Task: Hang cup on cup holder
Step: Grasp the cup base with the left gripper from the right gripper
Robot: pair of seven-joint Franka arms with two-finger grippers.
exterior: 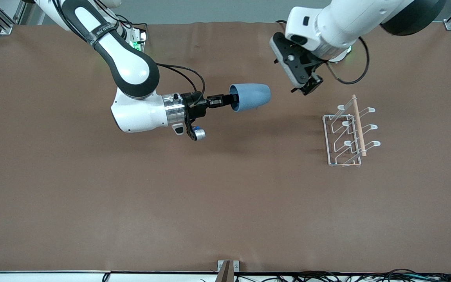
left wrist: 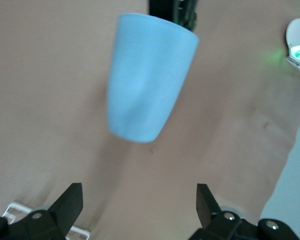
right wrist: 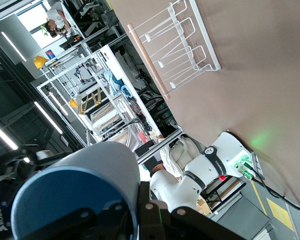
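The light-blue cup (exterior: 250, 97) is held on its side above the middle of the table, its base pointing toward the left arm's end. My right gripper (exterior: 230, 100) is shut on the cup's rim (right wrist: 135, 210), one finger inside and one outside. The cup (left wrist: 149, 77) also shows in the upper middle of the left wrist view. My left gripper (exterior: 307, 87) hangs open and empty over the table between the cup and the cup holder (exterior: 349, 133). The white wire cup holder (right wrist: 182, 47) stands on the table toward the left arm's end, its wooden rod (exterior: 359, 125) on top and its prongs bare.
A brown cloth (exterior: 170, 203) covers the whole table. A bracket (exterior: 227, 268) sits at the edge nearest the camera. Cables (exterior: 350, 276) lie along that edge.
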